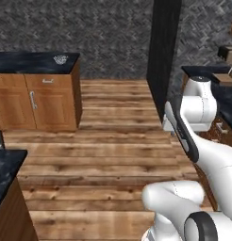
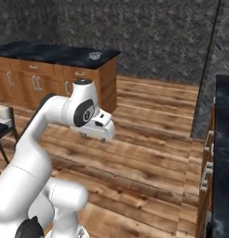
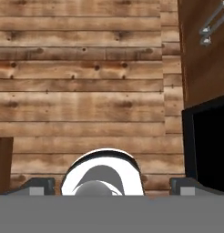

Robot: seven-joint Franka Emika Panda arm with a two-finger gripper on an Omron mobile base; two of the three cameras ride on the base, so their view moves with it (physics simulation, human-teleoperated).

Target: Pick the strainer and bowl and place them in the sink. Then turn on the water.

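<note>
Strainer (image 1: 60,59), seemingly, on far counter (image 1: 23,62); fingers (image 3: 41,185) spread.

**A white arm with dark joints**

The arm (image 1: 203,155) is made of thick, rounded white segments with a smooth and glossy surface. Between the segments there are dark grey or black rings and bands. At the lower right of the left base view, one joint ends in a round light grey cap with a black edge. In the right base view the arm (image 2: 46,139) has a round black disc with a small light mark at its wrist, near the centre left of the frame. A white boxy hand (image 2: 97,125) is attached beside it, with small dark parts on its underside.
</note>
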